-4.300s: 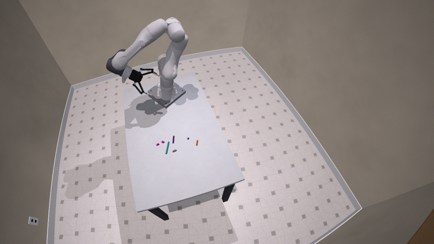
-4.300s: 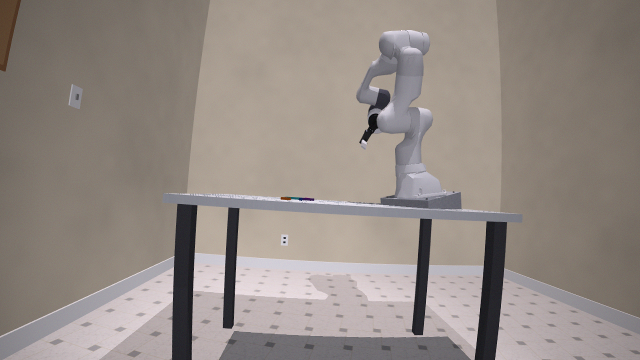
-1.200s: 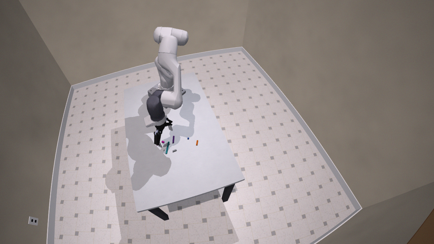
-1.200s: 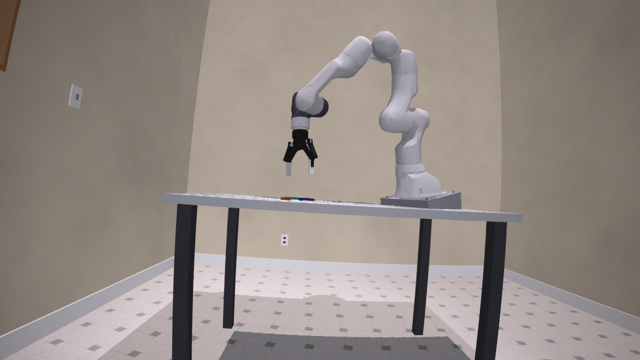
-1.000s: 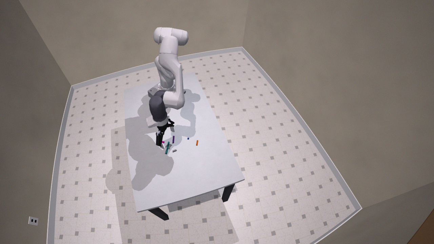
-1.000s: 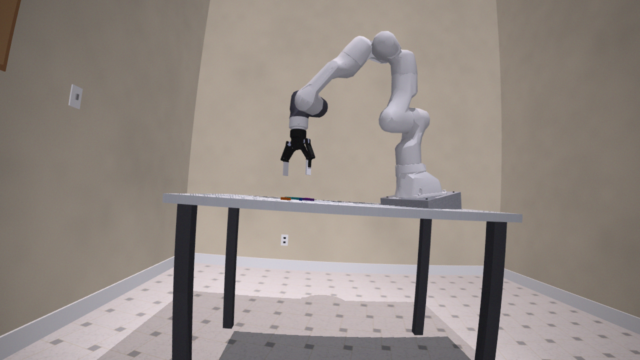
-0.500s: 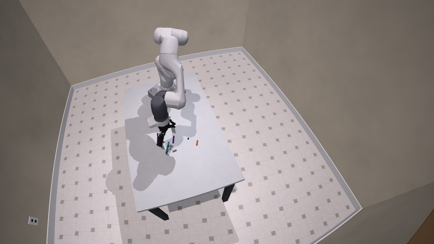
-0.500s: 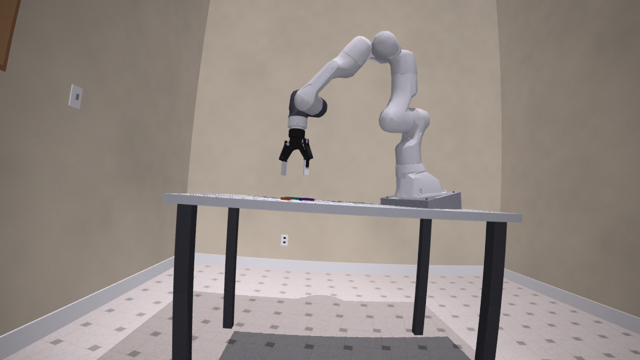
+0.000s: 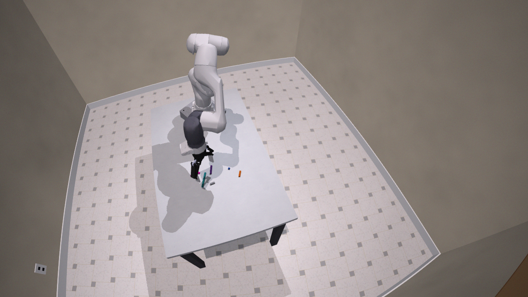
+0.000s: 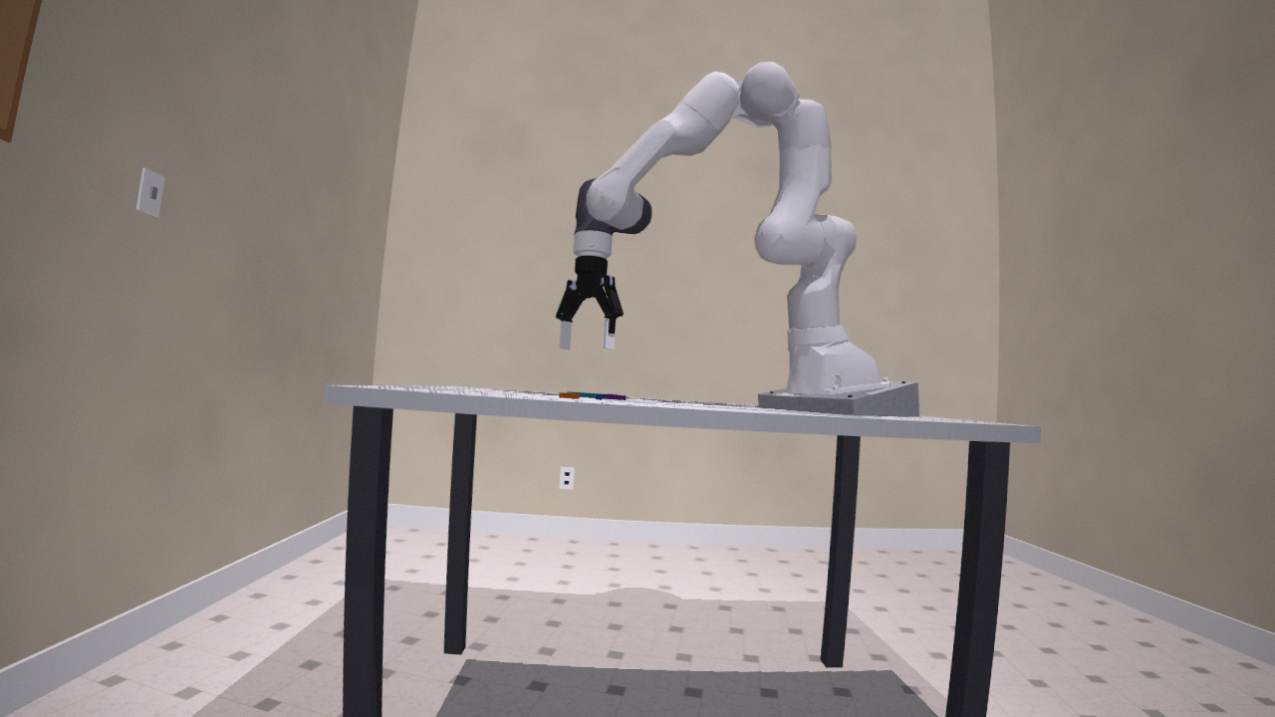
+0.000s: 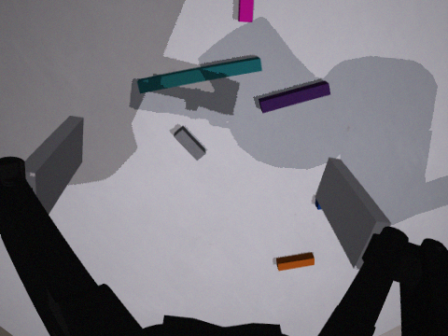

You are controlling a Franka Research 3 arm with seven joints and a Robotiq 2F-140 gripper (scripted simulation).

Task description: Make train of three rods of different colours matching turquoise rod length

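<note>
Spread wide and gripping nothing, the hand [image 9: 203, 164] [image 10: 587, 334] [image 11: 206, 159] hovered over scattered rods, the three-rod train wholly unbuilt, purple [image 9: 211, 169] [image 10: 613, 397] [image 11: 295, 97] and grey [image 9: 212, 183] [image 11: 189, 143] lying apart.

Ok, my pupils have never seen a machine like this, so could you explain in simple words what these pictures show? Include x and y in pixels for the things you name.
A white robot arm [image 9: 206, 77] [image 10: 708, 107] is mounted on a table [image 9: 236, 214] [image 10: 681, 416]. Its hand is a black pincer [image 9: 202, 164] [image 10: 587, 336] [image 11: 206, 159] with two fingers.

One picture looks down from above, one looks from the side, and one comes from the arm's wrist, looking past the fingers.

Small coloured rods lie apart on the table: turquoise [image 9: 203, 180] [image 11: 200, 75], the longest; purple [image 9: 211, 169] [image 11: 295, 97]; grey [image 9: 212, 183] [image 11: 189, 143]; orange [image 9: 239, 173] [image 11: 295, 261]; magenta [image 9: 199, 173] [image 11: 245, 10]; and a tiny blue one [image 9: 228, 168] [image 11: 318, 204], mostly hidden behind a finger in the wrist picture.

The pincer is open above them, holding nothing.
</note>
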